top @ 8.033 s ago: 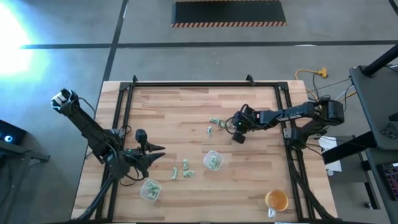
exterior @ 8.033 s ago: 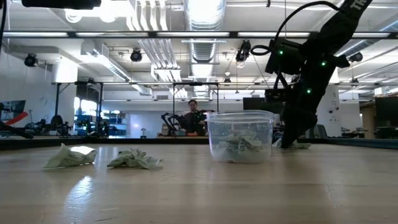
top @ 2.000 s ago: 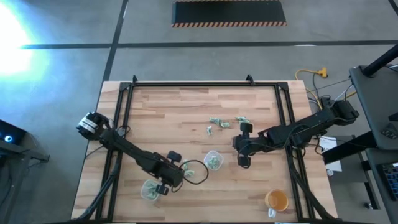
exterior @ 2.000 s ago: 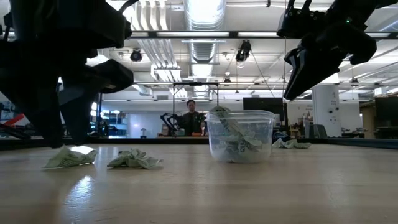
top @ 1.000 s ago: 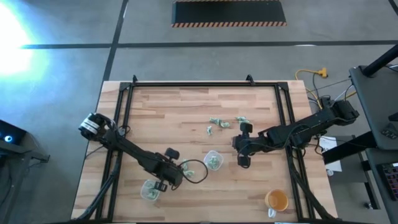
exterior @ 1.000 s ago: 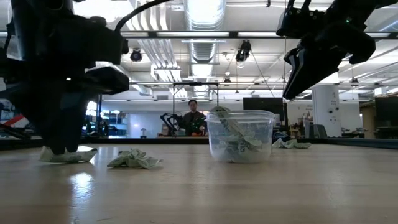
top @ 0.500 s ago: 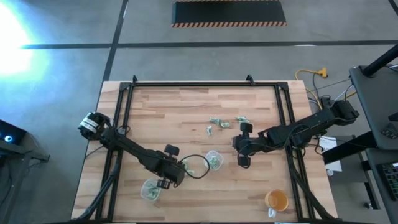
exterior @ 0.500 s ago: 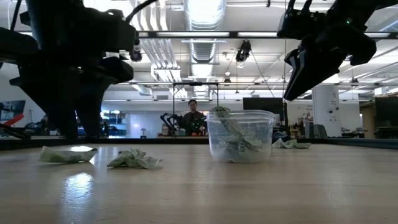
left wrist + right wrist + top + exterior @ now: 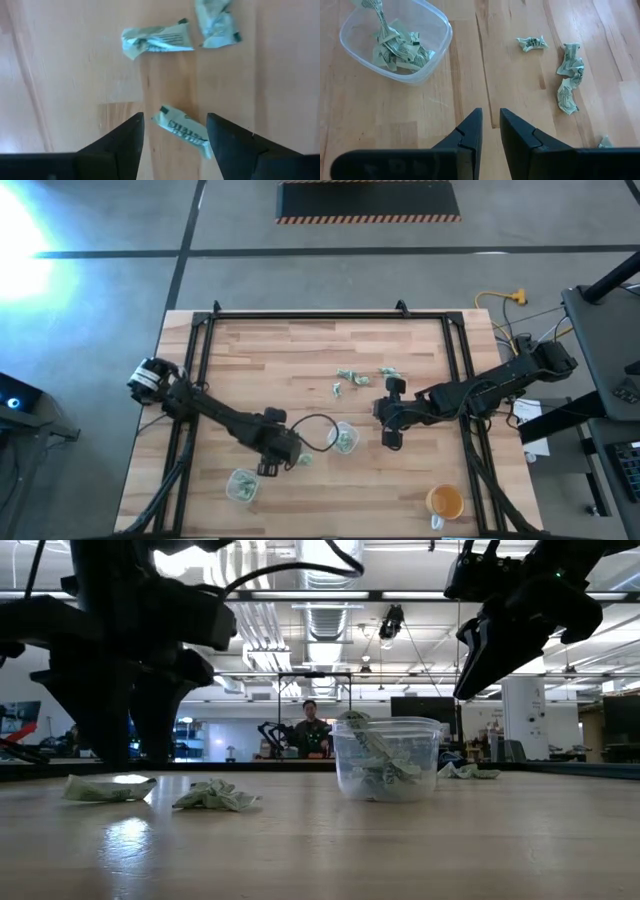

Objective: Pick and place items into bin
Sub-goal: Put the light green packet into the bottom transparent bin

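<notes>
Left pincer (image 9: 172, 131) hangs over the worktop (image 9: 260, 370), fingers about half open, nothing held; one green-and-white wrapper piece (image 9: 182, 131) lies flat on the wood right between its fingertips, two more pieces (image 9: 157, 38) just beyond. In the high view this pincer (image 9: 283, 456) sits near the front-left, between two clear cups: one cup (image 9: 242, 485) nearer the front edge, the other cup (image 9: 343, 438) mid-worktop (both hold crumpled pieces). Right pincer (image 9: 489, 131) hovers just beside the mid cup (image 9: 395, 47), fingers narrow with a slim gap, empty. Loose pieces (image 9: 568, 75) lie scattered beyond it. Orange mug (image 9: 444, 502) at the front-right corner.
</notes>
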You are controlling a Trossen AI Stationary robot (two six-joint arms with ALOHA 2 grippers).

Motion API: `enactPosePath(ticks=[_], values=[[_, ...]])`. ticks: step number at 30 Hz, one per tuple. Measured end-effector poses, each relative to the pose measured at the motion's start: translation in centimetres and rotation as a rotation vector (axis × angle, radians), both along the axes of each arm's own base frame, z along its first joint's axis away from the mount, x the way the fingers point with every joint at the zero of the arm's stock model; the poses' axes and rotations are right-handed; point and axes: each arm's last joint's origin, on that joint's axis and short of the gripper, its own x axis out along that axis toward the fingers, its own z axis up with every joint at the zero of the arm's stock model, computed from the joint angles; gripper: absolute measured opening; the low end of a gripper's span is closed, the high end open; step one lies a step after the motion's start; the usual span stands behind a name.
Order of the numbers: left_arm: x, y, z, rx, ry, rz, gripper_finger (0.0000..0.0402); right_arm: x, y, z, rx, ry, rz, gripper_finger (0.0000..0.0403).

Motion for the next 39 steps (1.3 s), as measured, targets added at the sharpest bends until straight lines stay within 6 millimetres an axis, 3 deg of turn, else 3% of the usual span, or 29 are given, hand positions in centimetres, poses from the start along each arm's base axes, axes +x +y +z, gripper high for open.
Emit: enactPosePath(ticks=[30, 39], values=[[-0.1, 1.4, -1.6, -0.065, 0.010, -0.020, 0.0196, 0.0, 0.0, 0.0, 0.000, -0.003, 0.001, 0.0057], [-0.1, 1.4, -1.6, -0.060, 0.013, -0.039, 0.0120, 0.0, 0.0, 0.0, -0.001, -0.003, 0.003, 0.0057]])
